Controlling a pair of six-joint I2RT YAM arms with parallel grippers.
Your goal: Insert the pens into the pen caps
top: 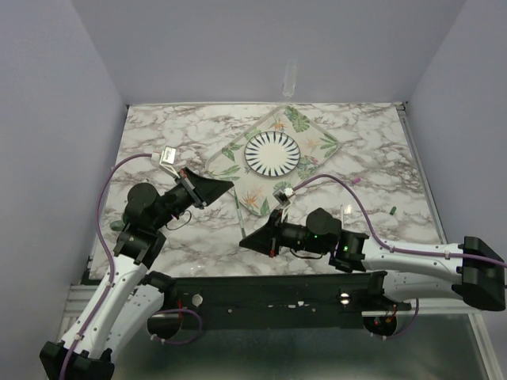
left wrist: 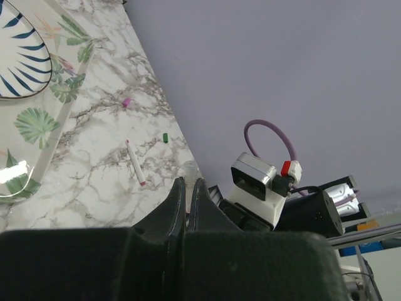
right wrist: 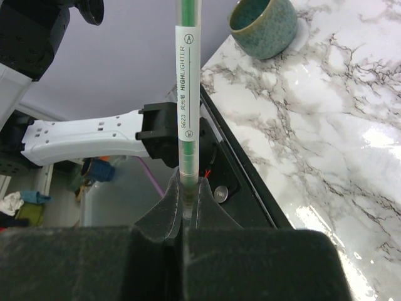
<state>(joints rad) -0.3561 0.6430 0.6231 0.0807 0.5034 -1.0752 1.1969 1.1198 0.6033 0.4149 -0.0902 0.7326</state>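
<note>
**Right pincer.** The right pincer [top: 243, 240] is found clenched on the green highlighter [right wrist: 188, 94]. In the right wrist view the lower end of the barrel is nipped between the two fingers with no gap showing. The rest of the barrel stands straight out beyond the tips. From above, this pincer is located close to the near edge of the bench [top: 158, 134], about midway along it. The highlighter is directed toward the near edge of the leaf-patterned tray [top: 314, 133].

**Left pincer.** The left pincer [left wrist: 189, 182] is recorded with its jaws drawn almost together, only a thin slit being left between them. A small translucent cylinder [left wrist: 190, 168] is noted just at the tips. Whether it is gripped cannot be told. From above, this pincer is placed at the tray's near left edge.

**Surroundings.**
- A striped plate [top: 272, 153] is seated at the middle of the tray.
- A white pen [left wrist: 135, 163] with a pink tip lies flat on the bench toward its right edge.
- A pink cap [top: 358, 181] and a green cap [top: 393, 210] are noted near the pen, each apart from it.
- A teal cup [right wrist: 263, 20] is seen in the right wrist view, close to the bench's edge.
</note>
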